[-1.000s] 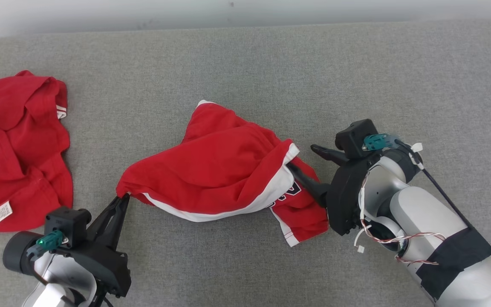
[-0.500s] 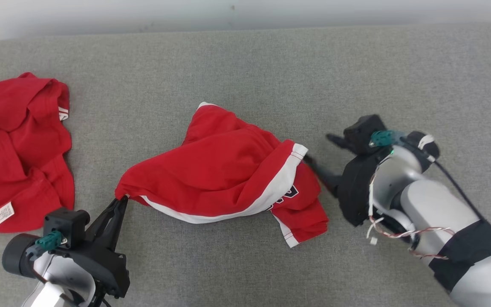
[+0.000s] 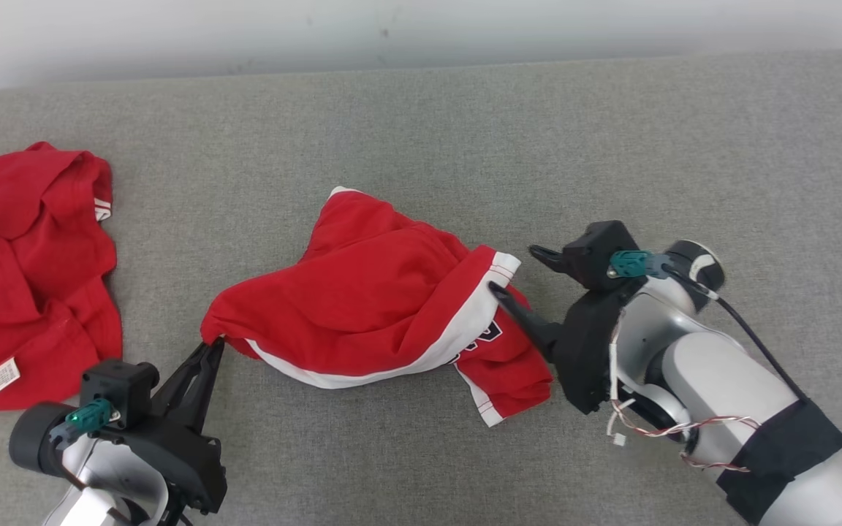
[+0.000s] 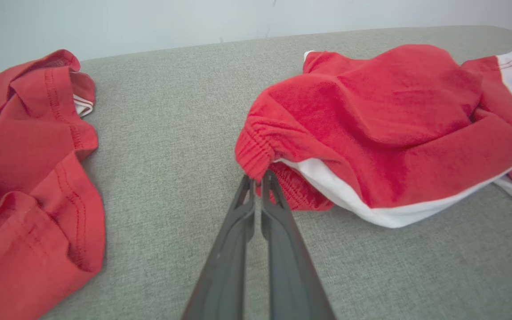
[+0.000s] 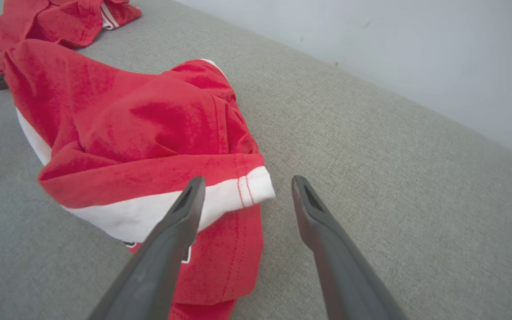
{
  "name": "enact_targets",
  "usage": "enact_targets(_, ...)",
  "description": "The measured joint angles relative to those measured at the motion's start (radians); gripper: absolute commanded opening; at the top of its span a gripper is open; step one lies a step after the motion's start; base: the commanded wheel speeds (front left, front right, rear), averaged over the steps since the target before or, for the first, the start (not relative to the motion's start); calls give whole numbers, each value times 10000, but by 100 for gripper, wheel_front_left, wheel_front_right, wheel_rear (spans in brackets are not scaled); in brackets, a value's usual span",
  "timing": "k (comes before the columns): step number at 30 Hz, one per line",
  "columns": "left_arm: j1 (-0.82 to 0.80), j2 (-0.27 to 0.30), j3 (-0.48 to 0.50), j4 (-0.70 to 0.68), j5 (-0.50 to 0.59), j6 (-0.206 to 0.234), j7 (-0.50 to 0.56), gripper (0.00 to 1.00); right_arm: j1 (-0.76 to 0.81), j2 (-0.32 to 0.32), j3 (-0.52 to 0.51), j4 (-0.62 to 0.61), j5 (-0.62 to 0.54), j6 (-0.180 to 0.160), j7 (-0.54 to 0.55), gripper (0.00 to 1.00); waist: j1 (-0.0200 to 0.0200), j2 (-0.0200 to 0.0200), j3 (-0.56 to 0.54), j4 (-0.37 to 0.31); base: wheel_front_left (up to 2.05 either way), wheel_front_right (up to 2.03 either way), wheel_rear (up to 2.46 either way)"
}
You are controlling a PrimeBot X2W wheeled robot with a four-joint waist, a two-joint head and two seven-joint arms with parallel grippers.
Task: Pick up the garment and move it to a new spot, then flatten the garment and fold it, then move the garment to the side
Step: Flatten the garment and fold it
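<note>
The garment [image 3: 377, 307], a red piece with a white hem band [image 5: 234, 191], lies rumpled on the grey cushion [image 3: 465, 131] and is strung between the two pincers. Its ribbed corner sits right at the tips of the left gripper [image 4: 258, 180], whose fingers are pressed together and pinch that corner. The banded end lies just ahead of the right gripper [image 3: 514, 269], whose fingers are spread wide and hold nothing; one finger is over the band, the other over bare cushion. The step in hand seems to be taking a second hold for the flattening. To do it well, the right gripper should go forward and low until the band's corner is between its fingers, then close on the edge only, not on the thick folds behind. The left pinch must not loosen. A second red cloth [image 3: 26, 270] lies well apart, on the outer side of the left gripper, so any pull should go away from it.
</note>
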Motion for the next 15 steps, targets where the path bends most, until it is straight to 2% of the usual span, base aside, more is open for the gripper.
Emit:
enact_targets(4,0,-33,-61,-61,0,-2,2,0,67,-213,-167,221,-12,-144,29,100,0,1,72,99,0,0,0)
enact_targets(15,-44,-63,-73,-107,-4,-12,35,0,-11,12,-316,608,249,-157,46,100,0,1,336,409,0,0,0)
